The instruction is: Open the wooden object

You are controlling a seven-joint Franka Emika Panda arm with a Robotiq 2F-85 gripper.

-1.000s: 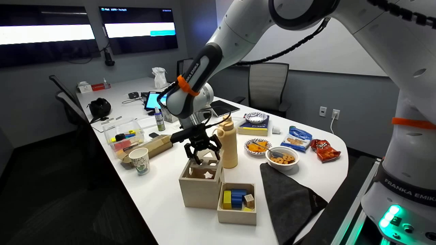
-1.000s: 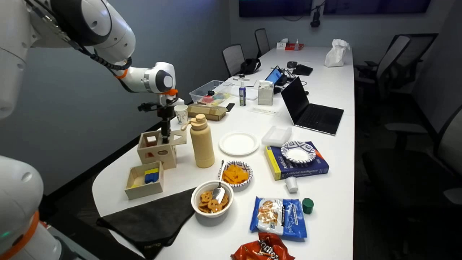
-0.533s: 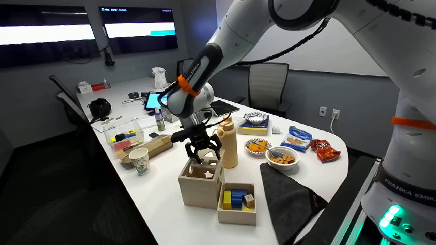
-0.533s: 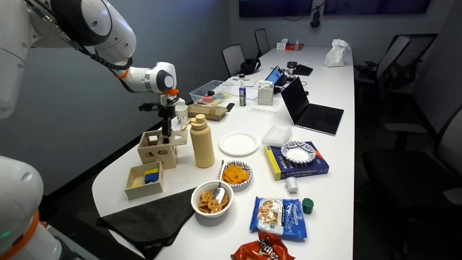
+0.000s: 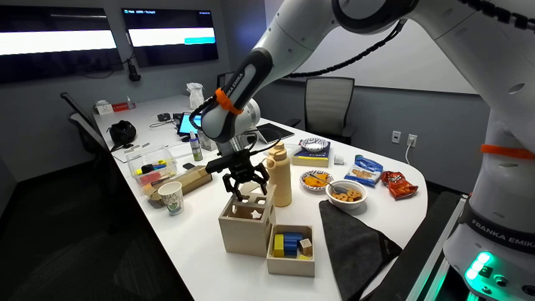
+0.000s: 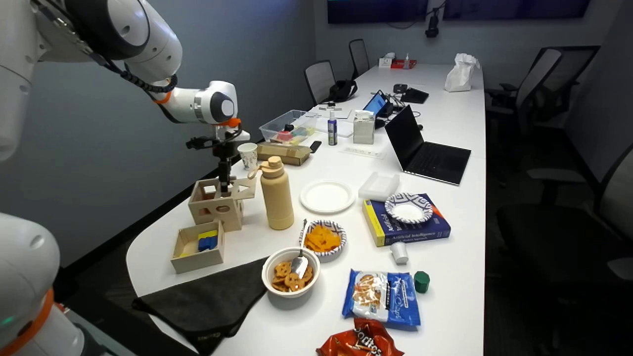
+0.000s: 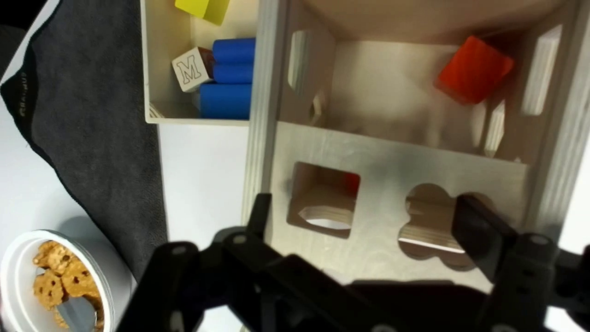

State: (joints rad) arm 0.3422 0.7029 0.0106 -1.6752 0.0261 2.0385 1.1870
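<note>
The wooden object (image 5: 244, 236) is a pale cube box on the table, also in the other exterior picture (image 6: 210, 210). Its top panel with shape holes (image 7: 378, 161) is slid partway, leaving part of the top uncovered; its far end juts past the wall toward the bottle. A red block (image 7: 474, 69) lies inside. My gripper (image 5: 252, 195) is open, pointing down over the panel, also in an exterior view (image 6: 224, 189). In the wrist view (image 7: 364, 207), one fingertip is over the clover-shaped hole, the other near the panel's side edge. Whether the tips touch the panel is unclear.
A smaller wooden box of coloured blocks (image 5: 291, 265) stands against the wooden object. A tan bottle (image 6: 278, 198) stands close to the panel's jutting end. A dark cloth (image 5: 355, 246), a bowl of crackers (image 5: 346, 200) and a paper cup (image 5: 171, 196) are also nearby.
My gripper stays open and has risen slightly, shifting a little to the left in both exterior views. The box and its panel look almost unmoved.
</note>
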